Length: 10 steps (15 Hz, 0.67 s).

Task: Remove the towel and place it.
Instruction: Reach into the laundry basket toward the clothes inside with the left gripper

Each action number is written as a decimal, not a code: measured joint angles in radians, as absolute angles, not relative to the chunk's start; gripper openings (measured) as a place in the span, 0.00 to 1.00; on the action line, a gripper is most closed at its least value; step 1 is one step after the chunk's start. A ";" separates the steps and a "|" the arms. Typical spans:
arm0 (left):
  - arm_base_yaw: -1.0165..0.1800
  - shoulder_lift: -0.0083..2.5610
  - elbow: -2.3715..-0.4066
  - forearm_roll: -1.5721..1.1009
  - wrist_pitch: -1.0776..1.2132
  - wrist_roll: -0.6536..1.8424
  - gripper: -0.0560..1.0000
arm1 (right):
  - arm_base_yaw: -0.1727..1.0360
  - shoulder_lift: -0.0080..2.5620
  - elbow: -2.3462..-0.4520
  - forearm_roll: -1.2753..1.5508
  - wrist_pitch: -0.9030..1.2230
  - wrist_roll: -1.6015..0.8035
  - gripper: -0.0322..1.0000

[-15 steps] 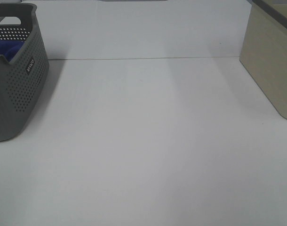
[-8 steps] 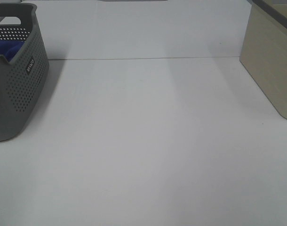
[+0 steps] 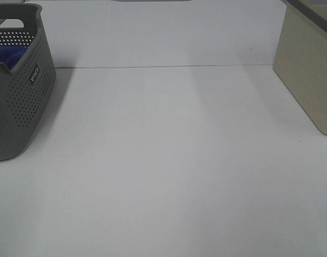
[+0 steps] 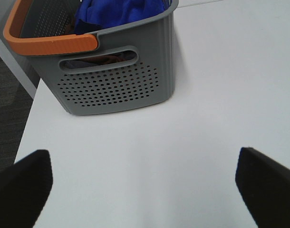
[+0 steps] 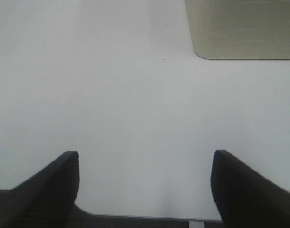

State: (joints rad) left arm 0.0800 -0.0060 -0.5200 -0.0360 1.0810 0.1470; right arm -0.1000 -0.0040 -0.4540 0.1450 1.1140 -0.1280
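The royal-blue towel (image 3: 10,56) lies bunched inside the grey perforated basket (image 3: 24,101) at the left edge of the exterior high view. In the left wrist view the towel (image 4: 119,12) fills the basket (image 4: 116,85), which has an orange handle (image 4: 45,45). My left gripper (image 4: 142,187) is open and empty, short of the basket over the white table. My right gripper (image 5: 145,183) is open and empty near the table's front edge. Neither gripper shows in the exterior high view.
A beige box (image 3: 311,69) stands at the right; it also shows in the right wrist view (image 5: 242,28). The white table (image 3: 169,160) has a seam line across its far part. The table's left edge drops to dark floor (image 4: 7,104).
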 joint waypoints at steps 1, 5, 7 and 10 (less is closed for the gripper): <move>0.080 -0.006 -0.520 -0.036 1.081 0.147 0.99 | -0.100 -0.004 -0.454 0.145 1.114 -0.128 0.76; 0.080 -0.006 -0.520 -0.036 1.081 0.147 0.99 | -0.100 -0.004 -0.454 0.145 1.114 -0.128 0.76; 0.080 -0.006 -0.520 -0.036 1.081 0.147 0.99 | -0.100 -0.004 -0.454 0.145 1.114 -0.128 0.76; 0.080 -0.006 -0.520 -0.036 1.081 0.147 0.99 | -0.100 -0.004 -0.454 0.145 1.114 -0.128 0.76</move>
